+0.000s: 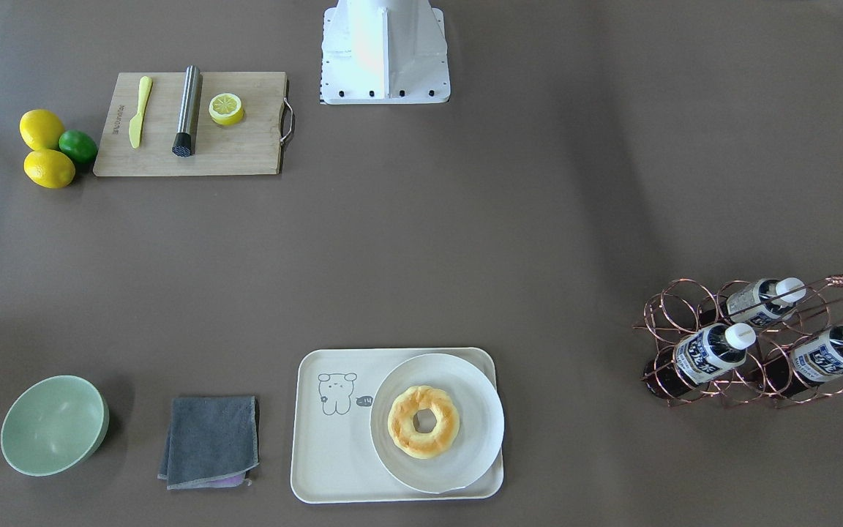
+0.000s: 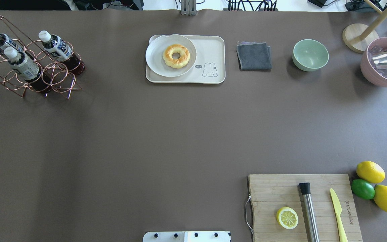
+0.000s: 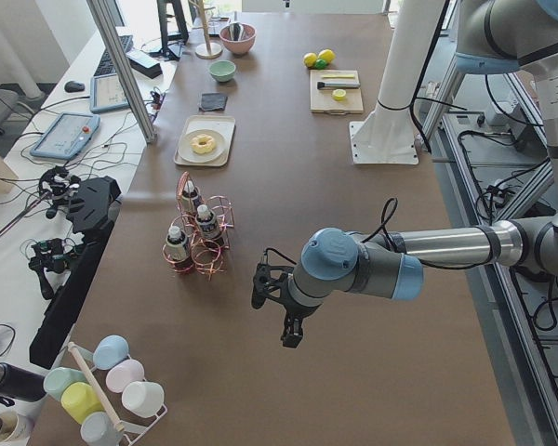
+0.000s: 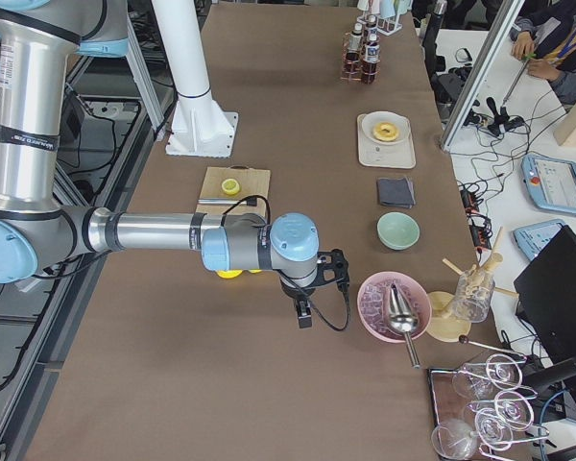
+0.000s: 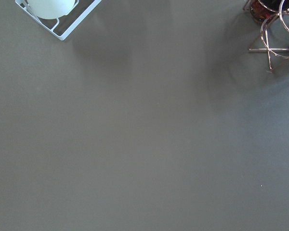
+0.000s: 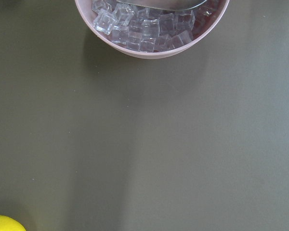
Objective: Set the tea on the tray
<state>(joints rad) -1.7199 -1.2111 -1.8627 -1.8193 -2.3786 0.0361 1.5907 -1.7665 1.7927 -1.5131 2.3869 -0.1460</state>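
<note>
Three tea bottles with white caps and blue-and-white labels lie in a copper wire rack [image 2: 59, 75]. They are at the overhead view's far left [image 2: 57, 45] and the front-facing view's right [image 1: 710, 353]. The cream tray [image 1: 334, 454] with the line-drawn animal sits mid-table at the far edge [image 2: 213, 50]. My left gripper [image 3: 291, 339] hangs over bare table near the rack, away from the bottles. My right gripper [image 4: 304, 320] hangs near the pink ice bowl. Both show only in side views, and both are open.
A white plate [image 2: 156, 64] with a doughnut [image 2: 176, 56] fills half the tray. A grey cloth [image 2: 254, 56], green bowl [image 2: 310, 54] and pink bowl of ice [image 2: 381, 67] lie along the far edge. A cutting board [image 2: 274, 191] and lemons [image 2: 370, 171] are near right.
</note>
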